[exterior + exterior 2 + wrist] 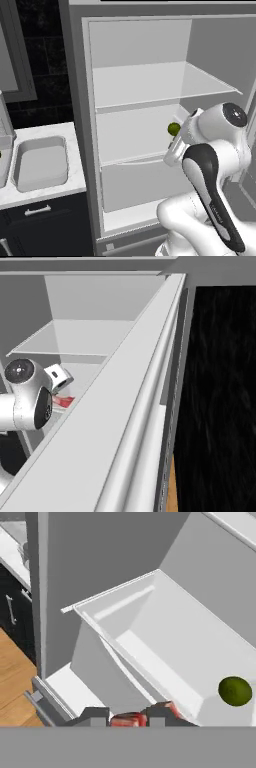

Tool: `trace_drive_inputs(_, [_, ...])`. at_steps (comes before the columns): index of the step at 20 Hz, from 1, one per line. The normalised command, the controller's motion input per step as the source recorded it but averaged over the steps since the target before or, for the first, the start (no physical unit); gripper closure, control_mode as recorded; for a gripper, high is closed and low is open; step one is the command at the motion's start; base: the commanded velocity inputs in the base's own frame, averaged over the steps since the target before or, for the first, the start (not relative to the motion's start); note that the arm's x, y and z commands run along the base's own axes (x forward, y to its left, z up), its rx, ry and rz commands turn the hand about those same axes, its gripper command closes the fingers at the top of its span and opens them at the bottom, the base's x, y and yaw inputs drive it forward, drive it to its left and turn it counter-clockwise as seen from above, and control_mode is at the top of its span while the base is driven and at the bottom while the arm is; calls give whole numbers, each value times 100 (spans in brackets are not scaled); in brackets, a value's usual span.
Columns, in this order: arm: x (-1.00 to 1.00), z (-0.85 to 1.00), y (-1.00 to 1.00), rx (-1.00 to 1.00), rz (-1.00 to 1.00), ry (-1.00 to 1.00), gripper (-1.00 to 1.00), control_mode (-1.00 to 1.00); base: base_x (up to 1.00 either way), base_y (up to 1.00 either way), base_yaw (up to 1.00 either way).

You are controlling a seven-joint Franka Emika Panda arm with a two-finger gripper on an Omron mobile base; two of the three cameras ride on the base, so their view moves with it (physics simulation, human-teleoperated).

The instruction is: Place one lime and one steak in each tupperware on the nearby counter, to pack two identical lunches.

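Pincer [129, 718] clamps one steak [125, 719]; one lime [235, 691] beside

At the left of the frame the white arm [27, 396] reached into the fridge [100, 331]; a red steak [63, 401] was held between its gripper's fingers.
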Motion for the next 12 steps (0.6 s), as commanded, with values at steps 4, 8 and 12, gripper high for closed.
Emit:
trace_drive_inputs(4, [-100,39,-21,0,0,-1,100,-100,0,0,0])
trace_drive_inputs(8, [0,0,0,0,0,0,100,100,-100,-4,0])
trace_drive_inputs(12, [0,0,0,0,0,0,100,100,-88,48,1])
